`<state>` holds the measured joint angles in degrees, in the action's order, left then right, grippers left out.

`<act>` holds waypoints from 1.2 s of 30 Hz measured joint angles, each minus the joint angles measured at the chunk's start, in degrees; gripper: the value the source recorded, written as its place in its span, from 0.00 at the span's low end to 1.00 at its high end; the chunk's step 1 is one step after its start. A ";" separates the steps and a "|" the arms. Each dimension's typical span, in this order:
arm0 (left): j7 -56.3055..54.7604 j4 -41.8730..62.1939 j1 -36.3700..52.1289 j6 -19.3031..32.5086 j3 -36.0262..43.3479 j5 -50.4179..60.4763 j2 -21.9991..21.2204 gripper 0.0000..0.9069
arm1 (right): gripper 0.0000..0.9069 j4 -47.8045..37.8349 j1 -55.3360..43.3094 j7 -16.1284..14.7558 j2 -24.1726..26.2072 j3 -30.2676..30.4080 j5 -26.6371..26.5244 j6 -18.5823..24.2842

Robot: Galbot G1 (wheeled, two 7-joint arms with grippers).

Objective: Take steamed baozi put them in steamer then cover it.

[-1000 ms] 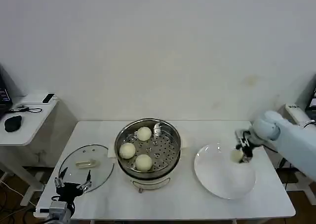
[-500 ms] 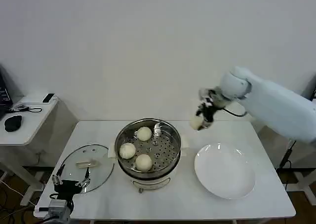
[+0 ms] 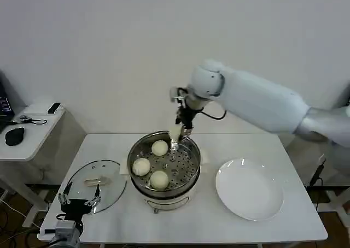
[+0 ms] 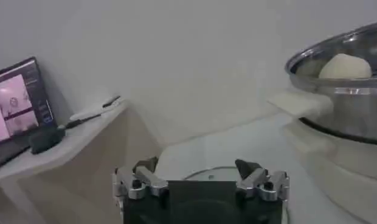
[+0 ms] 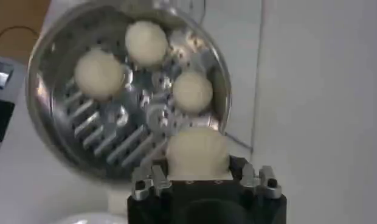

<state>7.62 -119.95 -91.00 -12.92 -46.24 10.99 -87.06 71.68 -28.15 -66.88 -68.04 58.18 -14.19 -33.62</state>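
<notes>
From the head view, your right gripper [image 3: 182, 127] is hovering over the steamer's [image 3: 164, 163] far rim, fingers clamped on a steamed baozi [image 3: 175, 132]; from the left wrist view, your left gripper [image 4: 200, 182] is idling, fingers apart, beside the steamer [image 4: 340, 91]; from the right wrist view, three buns [image 5: 146, 42] are sitting inside.

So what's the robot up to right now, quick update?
Right gripper shut on fourth baozi, above steamer back rim. Three buns already inside. Left gripper open, idle by cover. Nothing blocking.
</notes>
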 measured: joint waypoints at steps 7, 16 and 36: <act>-0.06 -0.25 0.15 -0.04 0.28 -0.06 -0.21 1.00 | 0.73 -1.70 2.28 0.16 -3.74 2.55 -0.39 -1.17; -0.05 0.00 0.53 -0.09 0.23 -0.13 0.16 1.00 | 0.73 -2.52 4.14 0.13 -4.99 4.98 0.21 -1.60; -0.04 0.18 0.38 -0.11 0.43 -0.30 0.23 1.00 | 1.00 -1.88 5.49 -0.14 -2.87 7.98 2.22 -2.20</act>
<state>7.58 -119.76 -90.63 -13.03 -45.81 10.69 -86.83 69.80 -22.66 -67.02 -70.91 66.17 -11.97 -35.83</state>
